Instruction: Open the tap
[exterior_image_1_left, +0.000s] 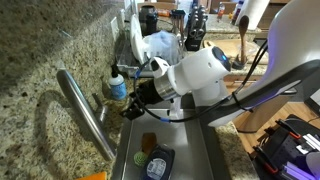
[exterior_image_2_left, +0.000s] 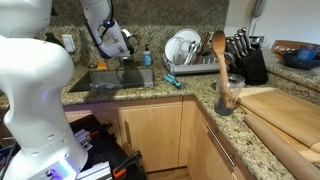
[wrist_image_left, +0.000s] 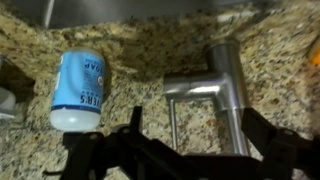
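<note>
The tap (exterior_image_1_left: 84, 108) is a long brushed-steel spout running over the granite counter beside the sink. In the wrist view its upright body (wrist_image_left: 228, 95) and short lever (wrist_image_left: 188, 88) lie close ahead. My gripper (wrist_image_left: 195, 135) is open, with its dark fingers on either side of the tap's body and lever, not closed on them. In an exterior view the gripper (exterior_image_1_left: 130, 102) sits at the tap's base, right next to the soap bottle (exterior_image_1_left: 118, 86), and leaves the lever in view. The arm (exterior_image_2_left: 108, 35) reaches down behind the sink.
A blue-labelled soap bottle (wrist_image_left: 80, 90) stands just beside the tap. The sink (exterior_image_1_left: 185, 160) holds a sponge and a dark object. A dish rack (exterior_image_2_left: 185, 50), a wooden spoon in a glass (exterior_image_2_left: 222, 75) and a knife block (exterior_image_2_left: 246, 55) stand along the counter.
</note>
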